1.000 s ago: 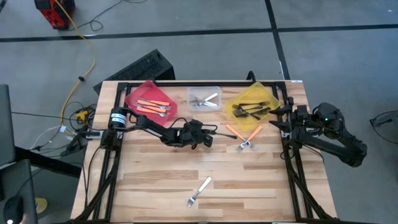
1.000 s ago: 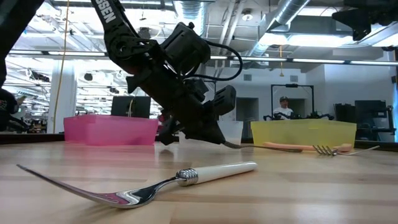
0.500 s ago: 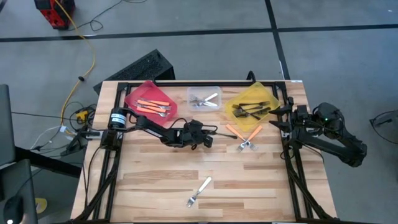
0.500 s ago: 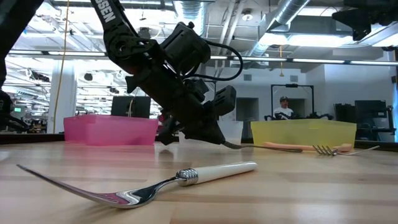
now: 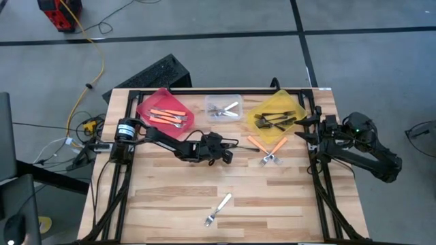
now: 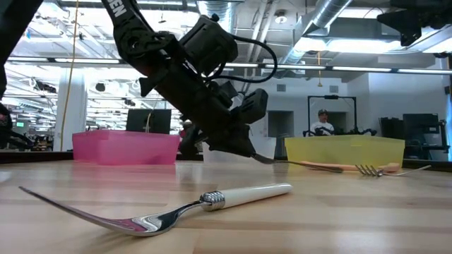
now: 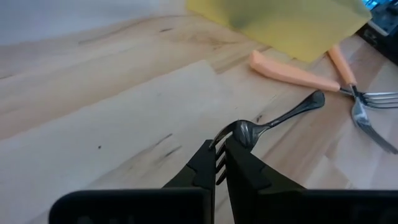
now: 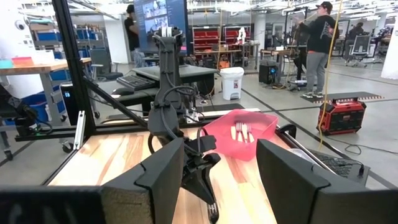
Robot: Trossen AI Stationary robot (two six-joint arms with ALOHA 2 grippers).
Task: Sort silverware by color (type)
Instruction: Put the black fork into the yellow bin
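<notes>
Dark fork, tines half hidden, is pinched by the left hand.

My two arms are matte black — chunky jointed links, looping black cables. White lettering marks the left arm; its fingers are wedge-shaped.

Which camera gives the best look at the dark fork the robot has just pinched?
The left wrist view: the left gripper is shut on the dark fork by its tines, handle pointing away. The high view shows only a thin sliver, and the low view only the handle.
</notes>
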